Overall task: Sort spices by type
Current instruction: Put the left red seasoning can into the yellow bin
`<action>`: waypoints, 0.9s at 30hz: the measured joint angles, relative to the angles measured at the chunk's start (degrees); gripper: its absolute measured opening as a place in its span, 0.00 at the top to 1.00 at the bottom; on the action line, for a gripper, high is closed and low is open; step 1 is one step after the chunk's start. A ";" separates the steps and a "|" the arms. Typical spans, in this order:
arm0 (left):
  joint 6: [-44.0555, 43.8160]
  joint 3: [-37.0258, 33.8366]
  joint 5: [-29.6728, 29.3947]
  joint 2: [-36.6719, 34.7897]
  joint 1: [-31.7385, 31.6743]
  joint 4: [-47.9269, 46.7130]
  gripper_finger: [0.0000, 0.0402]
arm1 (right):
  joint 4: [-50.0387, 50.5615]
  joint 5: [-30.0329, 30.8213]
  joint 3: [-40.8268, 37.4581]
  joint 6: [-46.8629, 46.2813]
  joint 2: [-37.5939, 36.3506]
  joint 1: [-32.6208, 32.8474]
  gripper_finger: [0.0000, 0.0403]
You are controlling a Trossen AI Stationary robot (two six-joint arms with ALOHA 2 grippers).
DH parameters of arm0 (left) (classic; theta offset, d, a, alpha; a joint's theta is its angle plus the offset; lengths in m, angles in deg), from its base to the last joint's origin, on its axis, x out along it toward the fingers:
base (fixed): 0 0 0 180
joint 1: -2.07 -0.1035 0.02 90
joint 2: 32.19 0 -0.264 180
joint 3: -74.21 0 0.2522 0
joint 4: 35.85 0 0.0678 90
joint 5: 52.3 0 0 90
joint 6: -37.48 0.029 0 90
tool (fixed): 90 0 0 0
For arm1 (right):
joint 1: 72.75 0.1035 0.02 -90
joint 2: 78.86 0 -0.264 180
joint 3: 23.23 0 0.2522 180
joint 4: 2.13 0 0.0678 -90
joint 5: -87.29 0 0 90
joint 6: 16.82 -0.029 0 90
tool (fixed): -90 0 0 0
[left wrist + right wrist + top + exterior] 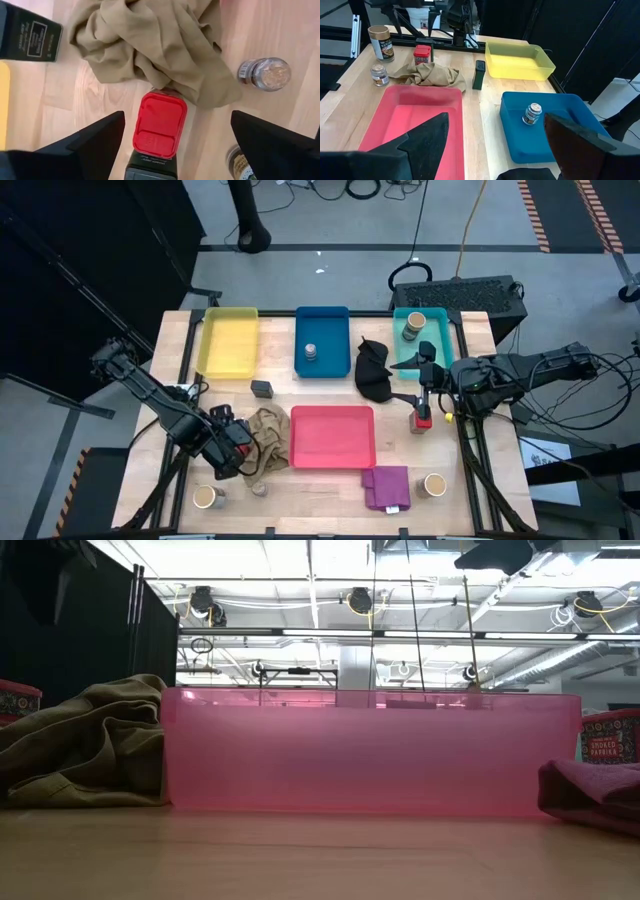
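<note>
We see the left hand [172,145] spread wide over a red paprika tin [159,125] that stands touching the beige cloth [150,45], likely lining up a grasp. The right hand [425,385], open, hovers near another red tin [422,418], right of the pink tray [332,460].

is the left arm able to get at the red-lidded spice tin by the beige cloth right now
Probably yes. The left gripper hangs open right over the red-lidded tin, one finger on each side, nothing between. The beige cloth touches only the tin's far edge, so it might get brushed but should not block a grasp.
</note>
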 joint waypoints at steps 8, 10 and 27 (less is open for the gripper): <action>1.68 0.00 3.31 5.02 0.00 -0.23 0.08 | 0.02 0.00 0.00 0.00 0.28 -0.01 0.23; 1.73 0.00 4.84 6.03 0.00 -0.22 0.08 | 0.04 0.00 0.00 0.00 0.34 -0.01 0.23; 7.63 0.00 5.84 6.75 -2.86 -0.59 0.08 | -0.09 0.00 0.00 0.10 0.40 0.00 0.23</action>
